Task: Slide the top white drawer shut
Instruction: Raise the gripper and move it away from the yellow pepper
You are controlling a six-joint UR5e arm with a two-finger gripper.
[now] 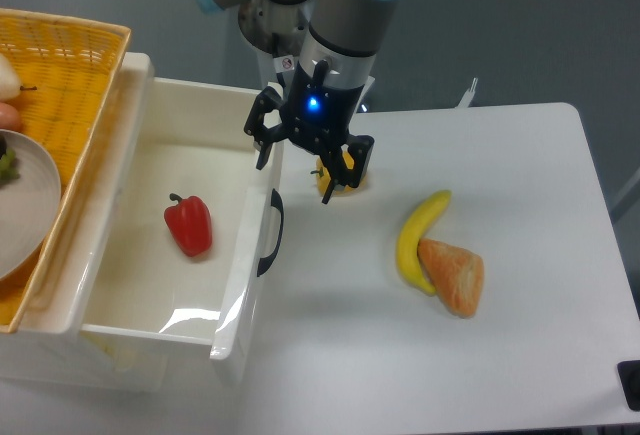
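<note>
Drawer (150, 330): one, white, pulled well out toward the table; its front panel stands far from the cabinet body, so the tray lies open to view.
Handle (272, 233): one, black and curved, on the outer face of the front panel, facing the table.
Pepper (189, 225): one, red, lying on the drawer floor near the middle.
Bread (452, 275): one orange-brown piece on the table (400, 375), touching the lower end of the banana.
Banana (417, 238): one, yellow, lying well to the right of the drawer front.
Yellow item (345, 170): one small object on the table, partly hidden behind a finger; kind cannot be told.
Gripper (302, 163): one, fingers spread, holding nothing; one finger hangs at the far end of the front panel's top edge, the other over the table beside the yellow item. Whether a finger touches the panel cannot be told.
Basket (95, 85): one, yellow wicker, on the cabinet top at left, overhanging the drawer's rear; a grey plate (25, 205) and some fruit lie in it, cut off by the picture edge.
Progress: nothing of the closing appears done; the drawer looks near full extension.
Remaining: judged the whole stroke, namely seating a finger against the outer face of the panel and pushing it leftward until flush with the cabinet.
</note>
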